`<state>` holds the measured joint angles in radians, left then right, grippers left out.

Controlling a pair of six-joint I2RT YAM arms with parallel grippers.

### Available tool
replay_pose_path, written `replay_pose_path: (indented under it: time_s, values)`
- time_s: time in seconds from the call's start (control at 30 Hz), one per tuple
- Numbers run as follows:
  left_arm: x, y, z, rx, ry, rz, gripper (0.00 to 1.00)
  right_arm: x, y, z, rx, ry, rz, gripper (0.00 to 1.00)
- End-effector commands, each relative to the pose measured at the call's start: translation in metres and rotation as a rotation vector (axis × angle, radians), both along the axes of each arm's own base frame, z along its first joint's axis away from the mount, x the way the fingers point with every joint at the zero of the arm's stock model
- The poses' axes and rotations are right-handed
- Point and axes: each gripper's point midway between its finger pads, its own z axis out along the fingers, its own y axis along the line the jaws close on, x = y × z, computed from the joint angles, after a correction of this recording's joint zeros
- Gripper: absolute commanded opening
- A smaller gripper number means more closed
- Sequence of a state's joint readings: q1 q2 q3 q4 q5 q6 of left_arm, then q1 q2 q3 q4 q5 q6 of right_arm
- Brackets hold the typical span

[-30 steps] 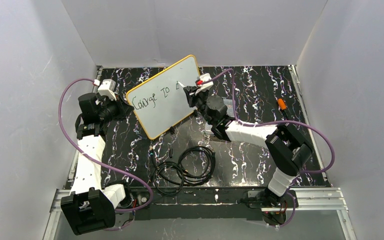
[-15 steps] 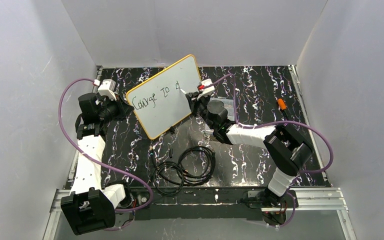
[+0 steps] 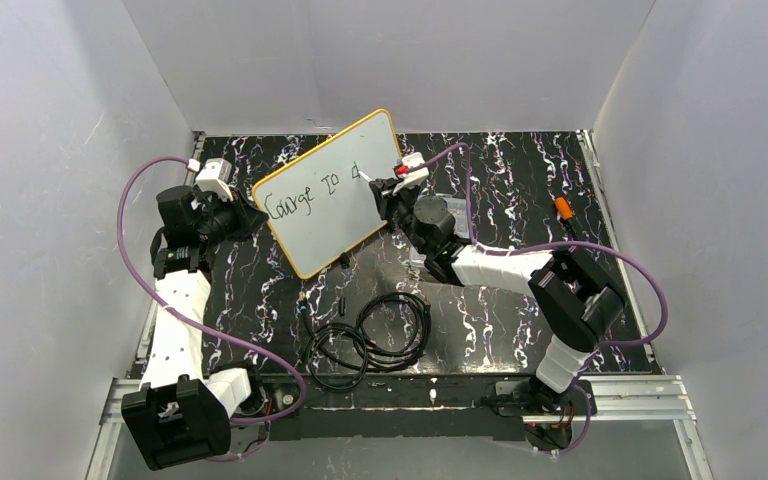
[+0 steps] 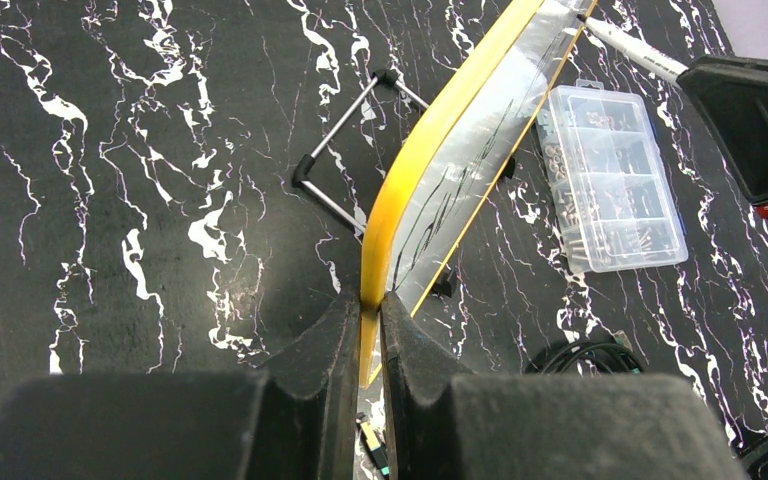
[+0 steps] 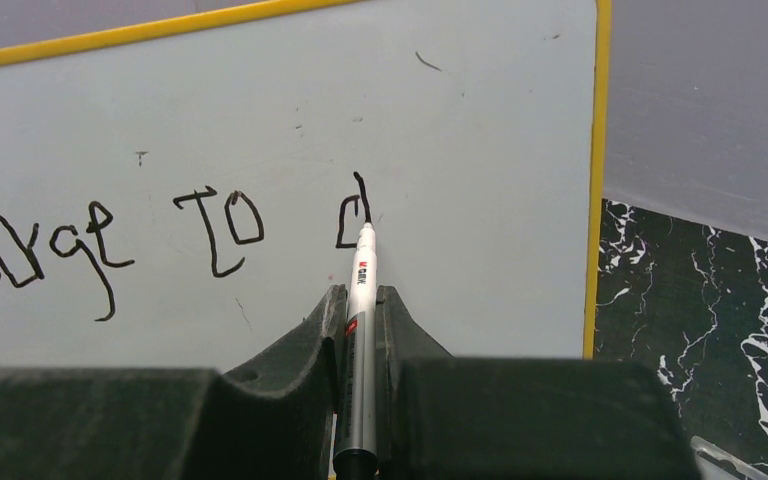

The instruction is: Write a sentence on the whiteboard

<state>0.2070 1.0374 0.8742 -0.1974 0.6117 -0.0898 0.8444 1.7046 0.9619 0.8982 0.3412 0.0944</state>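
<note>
I have the whiteboard [image 3: 330,200] propped up at a tilt over the back-left of the table [image 3: 520,180], with its writing face turned toward my right arm. My left gripper [image 4: 370,308] is pinched tight on the yellow rim at the board's left edge, one finger on each face. My right gripper [image 5: 360,300] is clamped on the barrel of a slim silver marker [image 5: 363,265]. Its tip touches the board at the foot of a half-made letter just after "TO" in the sentence [image 3: 312,196]. I judge the board thin, light and fairly stiff, but its glossy face looks slippery, so the rim is the sensible place to grip. Since I hold only one edge and the pen works near the opposite one, I expect the panel to give or swing under a hard push, so I would press lightly. The marker's smooth round barrel could twist or slide between the fingers. A clear parts box [image 4: 610,180] lies on the table beyond the board, apart from it.
</note>
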Motion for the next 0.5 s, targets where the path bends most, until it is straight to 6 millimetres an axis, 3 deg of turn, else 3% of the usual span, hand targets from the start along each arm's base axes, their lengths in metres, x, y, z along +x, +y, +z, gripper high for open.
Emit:
replay_pose_path:
  time_s: [0.0,0.47]
  values:
    - [-0.003,-0.005,0.003,-0.011,0.0,-0.023,0.0,0.008,-0.003,0.048,0.07,-0.099,-0.036,0.01]
    - [-0.004,-0.005,0.003,-0.011,0.0,-0.022,0.0,0.015,-0.007,0.031,0.033,-0.068,-0.07,0.01]
